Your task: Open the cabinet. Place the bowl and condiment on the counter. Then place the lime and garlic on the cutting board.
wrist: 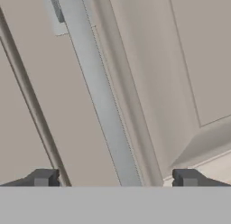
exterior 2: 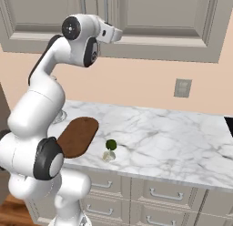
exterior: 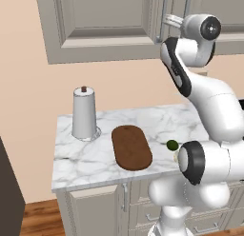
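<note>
The cabinet (exterior: 102, 21) hangs above the counter (exterior: 157, 121) with both doors shut. My gripper (wrist: 115, 179) is open right at the door, and the long grey bar handle (wrist: 97, 96) runs between its two fingertips (wrist: 43, 178). In the base views the hand (exterior 2: 108, 33) is raised to the cabinet's lower edge by the handles (exterior: 163, 16). The cutting board (exterior: 132, 147) lies bare on the marble. The lime (exterior 2: 111, 144) and the garlic (exterior 2: 108, 155) sit side by side near the counter's front edge, right of the board. The bowl and the condiment are hidden.
A white paper-towel roll (exterior: 84, 113) stands at the back left of the counter. A wall outlet (exterior 2: 182, 87) sits above the marble on the right. Drawer units (exterior 2: 159, 193) run below the counter. A dark tall unit (exterior: 9, 192) borders the left end.
</note>
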### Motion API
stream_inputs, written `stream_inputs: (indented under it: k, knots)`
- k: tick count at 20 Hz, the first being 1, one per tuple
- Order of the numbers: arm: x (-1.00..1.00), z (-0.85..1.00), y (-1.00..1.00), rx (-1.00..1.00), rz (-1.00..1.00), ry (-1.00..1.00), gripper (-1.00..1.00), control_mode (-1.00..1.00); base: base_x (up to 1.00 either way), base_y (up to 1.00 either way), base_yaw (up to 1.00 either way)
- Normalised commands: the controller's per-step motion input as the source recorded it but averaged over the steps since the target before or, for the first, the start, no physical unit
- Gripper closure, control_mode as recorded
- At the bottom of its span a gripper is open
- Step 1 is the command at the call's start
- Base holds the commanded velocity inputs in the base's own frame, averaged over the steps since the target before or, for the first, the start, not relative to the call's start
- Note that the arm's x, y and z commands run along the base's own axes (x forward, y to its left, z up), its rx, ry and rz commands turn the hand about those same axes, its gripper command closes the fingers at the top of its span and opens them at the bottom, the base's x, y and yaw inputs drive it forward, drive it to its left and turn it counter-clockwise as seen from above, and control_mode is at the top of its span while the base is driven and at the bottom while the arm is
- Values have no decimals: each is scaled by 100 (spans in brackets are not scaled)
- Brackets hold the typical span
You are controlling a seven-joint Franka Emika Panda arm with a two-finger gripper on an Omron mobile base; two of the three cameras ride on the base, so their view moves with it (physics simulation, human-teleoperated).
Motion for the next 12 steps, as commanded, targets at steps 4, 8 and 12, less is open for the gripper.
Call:
stream_inputs:
  k: [4, 8, 12]
  knots:
    - [74, -11, -12, 0, 4, 0, -100, -100, 0, 0, 0]
    - [62, -4, -29, 4, 5, 0, -100, -100, 0, 0, 0]
    - [59, -3, -19, 1, 3, 0, -100, -100, 0, 0, 0]
